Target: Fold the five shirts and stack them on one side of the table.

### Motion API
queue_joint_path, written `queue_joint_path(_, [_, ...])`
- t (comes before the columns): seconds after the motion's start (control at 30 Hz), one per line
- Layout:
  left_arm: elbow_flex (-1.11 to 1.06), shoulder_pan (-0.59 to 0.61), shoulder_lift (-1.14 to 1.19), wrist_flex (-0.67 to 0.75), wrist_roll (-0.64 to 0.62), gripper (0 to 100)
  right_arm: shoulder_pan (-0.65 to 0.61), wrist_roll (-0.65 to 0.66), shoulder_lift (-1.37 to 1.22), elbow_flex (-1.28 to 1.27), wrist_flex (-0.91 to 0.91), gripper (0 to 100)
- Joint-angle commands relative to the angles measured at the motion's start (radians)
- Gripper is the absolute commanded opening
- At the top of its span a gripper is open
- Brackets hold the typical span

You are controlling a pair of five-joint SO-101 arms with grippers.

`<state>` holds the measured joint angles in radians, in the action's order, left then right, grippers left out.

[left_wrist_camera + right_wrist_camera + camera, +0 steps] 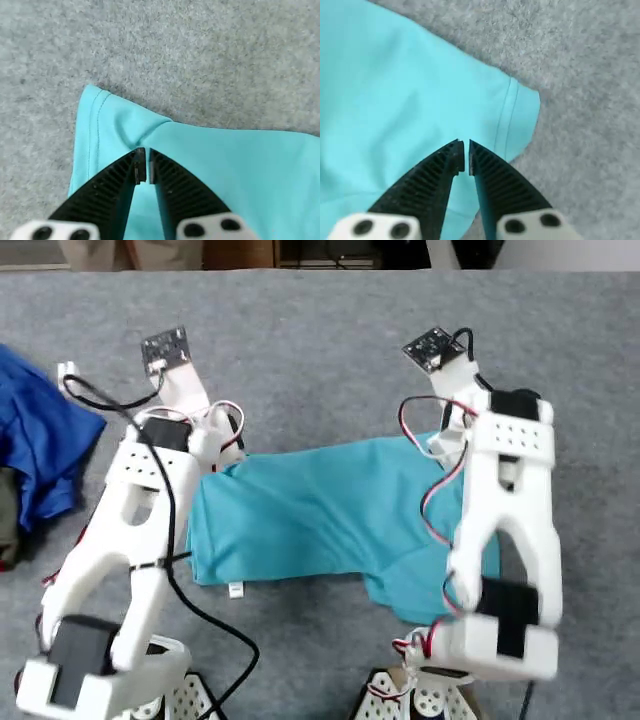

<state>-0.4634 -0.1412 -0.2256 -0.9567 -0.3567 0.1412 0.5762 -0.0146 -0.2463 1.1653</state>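
Step in hand: folding the teal shirt (320, 510), which is lying flat across the middle of the worktop (330, 350), between the two arms.

Left hand (144, 167): it is sitting narrowed to a slit just inside one far corner of the shirt. Cloth is puckering into the tips, so it is judged to be pinching the shirt there.

Right hand (464, 156): it is also narrowed to a slit, tips on the shirt by the other far, hemmed corner. The cloth is lying smooth there. A pinch is likely but is not showing for certain.

Judgement: the fold is partly done, since the shirt is already folded in half lengthwise. A blue shirt (40, 440) is lying bunched at the left edge of the worktop.

Next move is calling for both hands lifting their corners together and carrying the far edge toward the near hem. They should be keeping level so the cloth is not skewing. If the right hand is not gripping, that corner is going to lag.

Edges and room: the far edge of the shirt is running between the two hands. Open grey worktop is lying beyond that edge and to the right. The near side is tighter, with the arm bases and cables sitting just beside the near hem. The blue shirt is limiting sideways travel on the left.
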Motion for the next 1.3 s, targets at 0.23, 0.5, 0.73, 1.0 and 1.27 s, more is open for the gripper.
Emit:
queue_joint_path(0.23, [0.227, 0.028, 0.452, 0.086, 0.009, 2, -0.010, -0.031, -0.409, 0.338, -0.017, 3.0])
queue_joint_path(0.5, [0.684, 0.120, 0.825, -0.133, 0.009, 2, 0.081, -0.028, -0.605, 0.518, 0.000, 3.0])
queue_joint_path(0.73, [1.120, 0.129, 1.027, -0.367, 0.014, 2, 0.139, -0.025, -0.797, 0.806, 0.141, 3.0])
queue_joint_path(1.0, [1.476, 0.153, 1.193, -0.528, 0.123, 2, 0.168, -0.028, -1.047, 1.267, 0.330, 3.0])
queue_joint_path(1.27, [1.646, 0.204, 1.319, -0.566, 0.121, 2, 0.170, -0.025, -1.242, 1.672, 0.520, 3.0])
